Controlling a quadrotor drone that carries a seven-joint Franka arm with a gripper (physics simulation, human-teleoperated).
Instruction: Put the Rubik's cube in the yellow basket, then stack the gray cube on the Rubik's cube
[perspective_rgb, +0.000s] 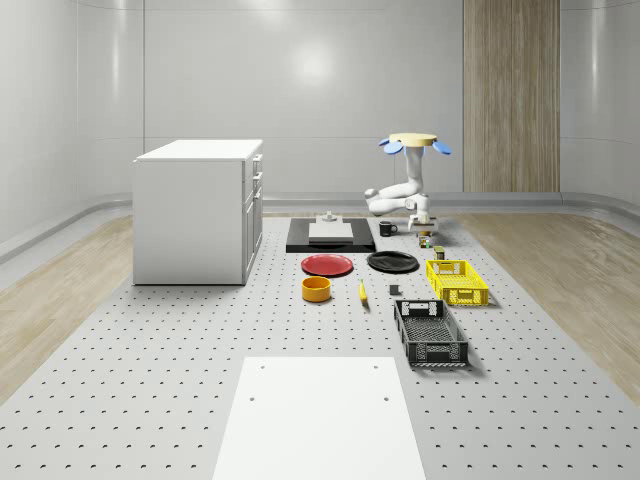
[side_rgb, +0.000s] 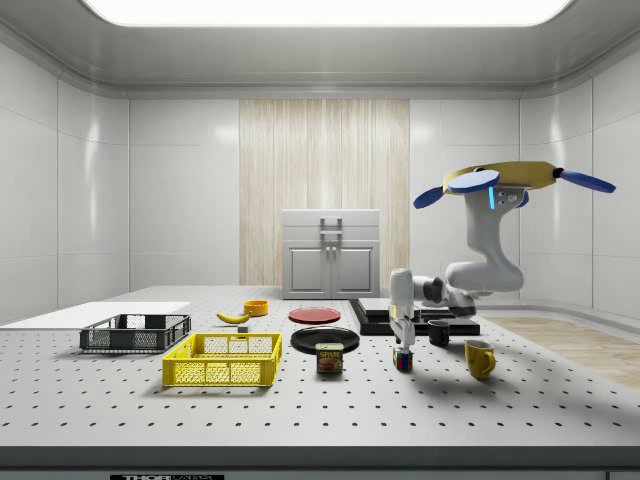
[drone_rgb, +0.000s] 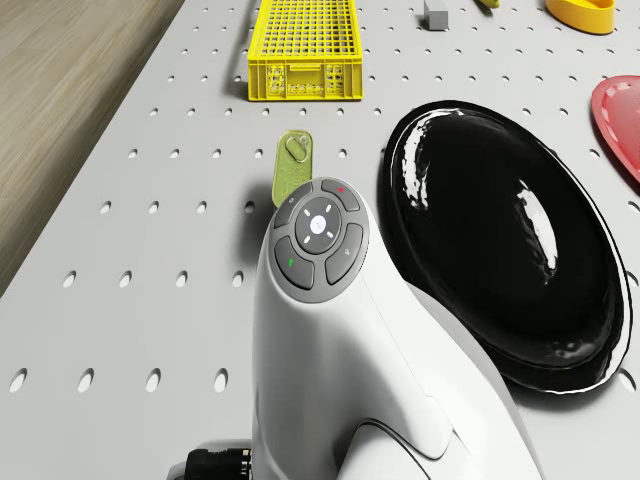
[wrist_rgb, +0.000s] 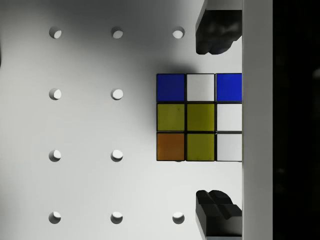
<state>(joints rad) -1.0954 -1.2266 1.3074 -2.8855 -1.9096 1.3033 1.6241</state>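
Your drone (side_rgb: 515, 180) hovers over the far end of the tabletop (perspective_rgb: 200, 330), arm reaching down. The fingers (wrist_rgb: 215, 35) are spread, straddling the Rubik's cube (wrist_rgb: 199, 117) without touching it. The cube sits on the tabletop, near the yellow basket (side_rgb: 224, 360).

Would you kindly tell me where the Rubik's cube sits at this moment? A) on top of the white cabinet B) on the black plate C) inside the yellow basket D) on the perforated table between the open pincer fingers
D: in the wrist view the Rubik's cube lies on the perforated table, with a pincer finger apart from it on either side.
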